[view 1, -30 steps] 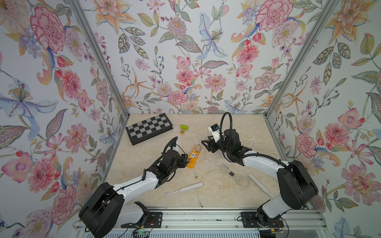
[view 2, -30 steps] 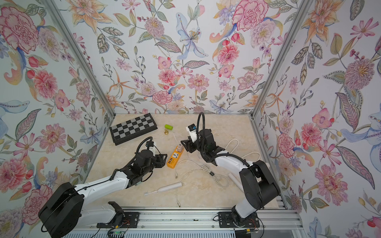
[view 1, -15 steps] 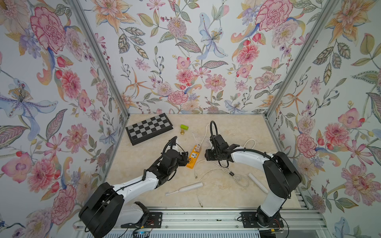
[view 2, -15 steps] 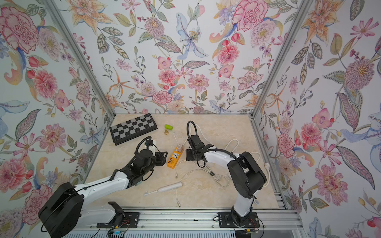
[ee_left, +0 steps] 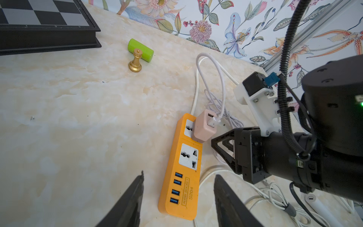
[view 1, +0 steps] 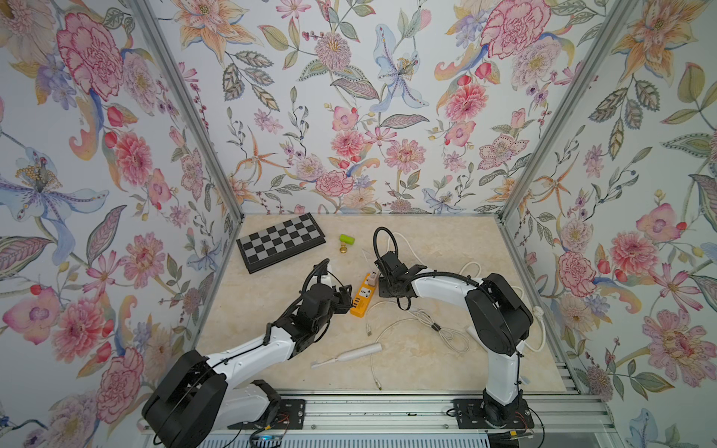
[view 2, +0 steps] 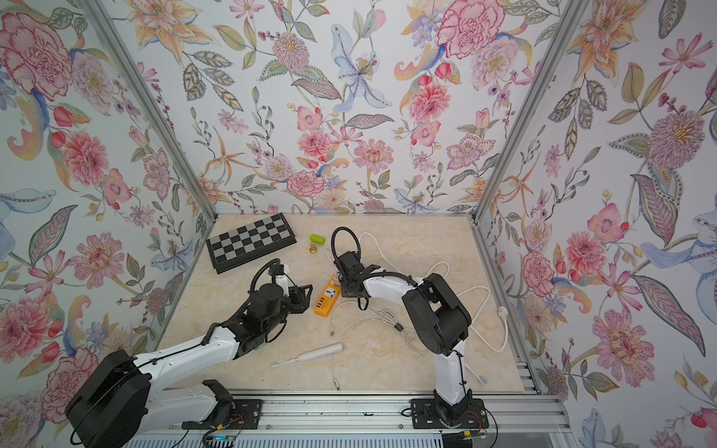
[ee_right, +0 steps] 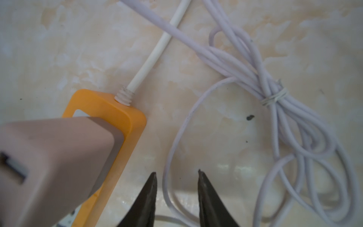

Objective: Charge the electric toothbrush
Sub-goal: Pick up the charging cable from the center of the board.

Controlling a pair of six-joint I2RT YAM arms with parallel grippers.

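The white electric toothbrush point(view 1: 347, 355) point(view 2: 306, 356) lies flat near the table's front. An orange power strip point(view 1: 362, 295) point(ee_left: 182, 176) lies mid-table with a pink adapter point(view 1: 371, 278) point(ee_left: 204, 125) plugged into its far socket. A thin white cable point(view 1: 407, 322) point(ee_right: 170, 149) runs out of the adapter and loops across the table. My left gripper point(view 1: 346, 298) point(ee_left: 178, 175) is open and hovers well above the table by the strip's near end. My right gripper point(view 1: 384, 287) point(ee_right: 176, 172) stands low beside the adapter, jaws narrowly apart, with a strand of that cable lying between them.
A chessboard point(view 1: 280, 242) sits at the back left. A green cylinder point(view 1: 346, 239) and a gold chess piece point(view 1: 343, 249) stand beside it. The strip's thick white cord point(view 1: 539, 310) loops along the right wall. A second white stick point(view 2: 475, 372) lies behind my right arm's base.
My right arm has swung down from above to the table beside the adapter, and its jaws have narrowed. The left arm has stayed put.
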